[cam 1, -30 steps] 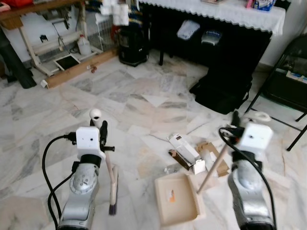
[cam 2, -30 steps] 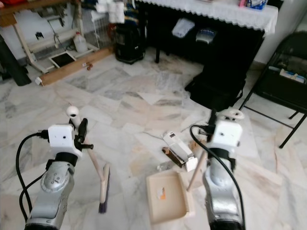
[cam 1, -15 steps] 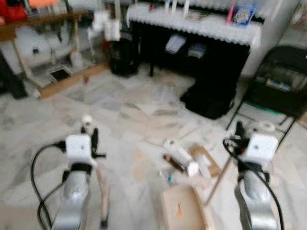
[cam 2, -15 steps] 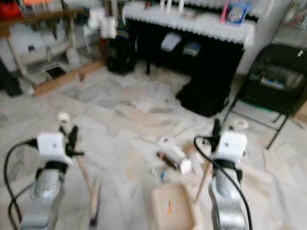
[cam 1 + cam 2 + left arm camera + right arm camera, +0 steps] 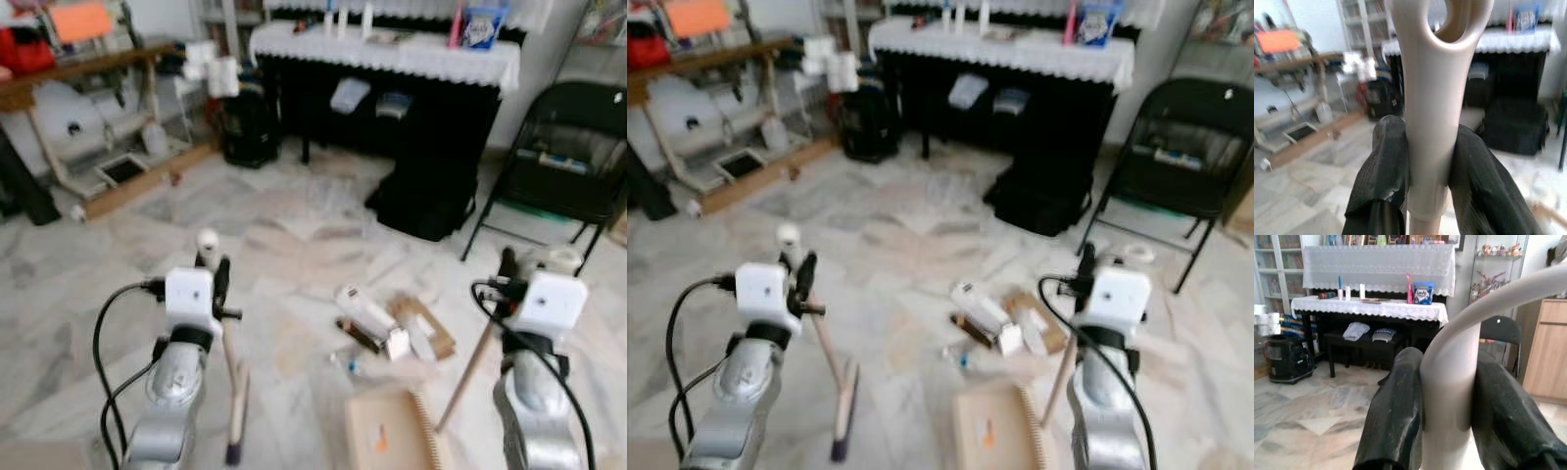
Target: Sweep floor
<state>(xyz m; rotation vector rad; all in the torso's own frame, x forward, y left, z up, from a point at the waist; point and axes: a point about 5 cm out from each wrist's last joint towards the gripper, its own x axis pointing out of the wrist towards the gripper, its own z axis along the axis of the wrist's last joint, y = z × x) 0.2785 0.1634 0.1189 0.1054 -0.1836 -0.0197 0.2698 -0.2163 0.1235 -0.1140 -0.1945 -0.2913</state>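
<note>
Left eye view: the camera had tipped upward within the past second, bringing the folding chair [image 5: 563, 162] at upper right and the lace-draped worktop [image 5: 392, 49] at top centre fully into frame, while the marble floor [image 5: 294, 211] slid lower; the whole picture had shifted, so this read as the robot's own movement, not the objects'. The litter looked no nearer the pan, so the sweep appeared not yet begun.

The beige dustpan [image 5: 387, 441] lay at bottom centre, its long handle [image 5: 472, 362] rising to the right gripper [image 5: 1447, 391], whose black fingers [image 5: 1396, 411] were pressed against either side of the handle's curved top. At lower left the broom [image 5: 233, 387] stood slanted, bristles on the floor, with the left gripper [image 5: 1425, 161] pinching its handle just below the hanging-hole.

The scattered litter [image 5: 387, 328], made up of a white carton, brown cardboard pieces and small scraps, sat at centre, just above the dustpan and well right of the broom head.

In the right wrist view a blue box [image 5: 1423, 293] on the worktop carried lettering too small to read with confidence. An orange mark on the dustpan was blurred beyond reading.
</note>
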